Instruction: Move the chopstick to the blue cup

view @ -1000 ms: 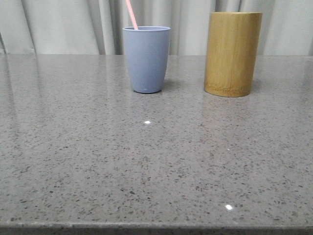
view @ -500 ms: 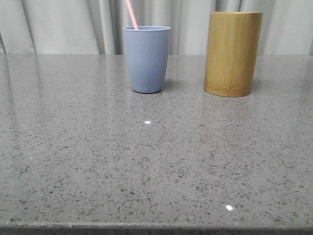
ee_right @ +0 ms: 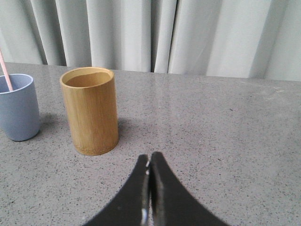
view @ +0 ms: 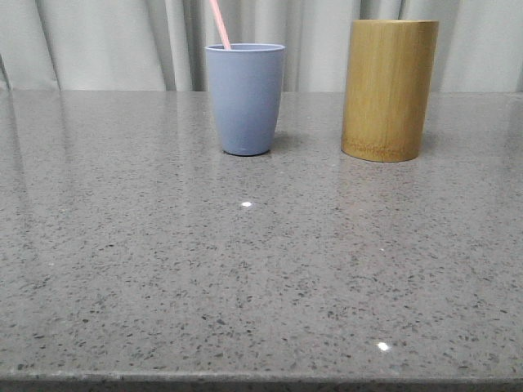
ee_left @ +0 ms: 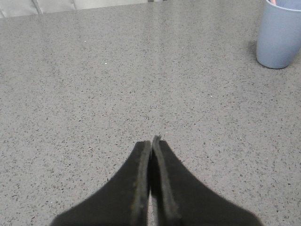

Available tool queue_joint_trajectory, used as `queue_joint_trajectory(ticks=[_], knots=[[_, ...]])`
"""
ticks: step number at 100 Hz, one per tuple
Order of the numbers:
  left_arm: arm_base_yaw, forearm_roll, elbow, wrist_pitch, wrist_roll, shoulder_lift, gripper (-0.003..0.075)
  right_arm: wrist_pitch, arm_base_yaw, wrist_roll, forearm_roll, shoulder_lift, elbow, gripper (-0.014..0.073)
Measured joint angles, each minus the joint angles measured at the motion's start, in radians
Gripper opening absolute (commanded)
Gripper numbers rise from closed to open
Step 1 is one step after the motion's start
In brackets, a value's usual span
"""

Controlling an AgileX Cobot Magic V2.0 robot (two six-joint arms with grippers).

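Left gripper (ee_left: 151,143) pressed fully together, black fingers meeting at the bottom centre of the left wrist frame, holding nothing, poised over bare speckled grey table (ee_left: 117,84). Right gripper (ee_right: 150,160) likewise closed tight and empty at the bottom centre of the right wrist frame, just short of the bamboo holder (ee_right: 90,110). Bases of both grippers cut off by the lower frame edges. Chopstick (view: 220,24) standing in the blue cup (view: 244,99) at upper centre of the front frame, leaning toward upper left, top cut off by the frame edge, lower part hidden inside the cup. Thin, straight, pale pink. Matte grey-blue cup, tapering toward its base, upright, left of the taller yellow-brown holder and apart from it. Pale pleated curtain (view: 98,41) behind.
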Motion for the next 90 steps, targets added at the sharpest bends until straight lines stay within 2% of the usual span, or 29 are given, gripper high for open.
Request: queue_joint_trajectory(ticks=[71, 90], knots=[[0.0, 0.0, 0.002, 0.0, 0.0, -0.009, -0.0019, 0.0, 0.0, 0.0, 0.0, 0.0, 0.0, -0.0106], [0.031, 0.0, 0.086, -0.1, 0.0, -0.073, -0.0019, 0.0, 0.0, 0.0, 0.0, 0.0, 0.0, -0.0106]])
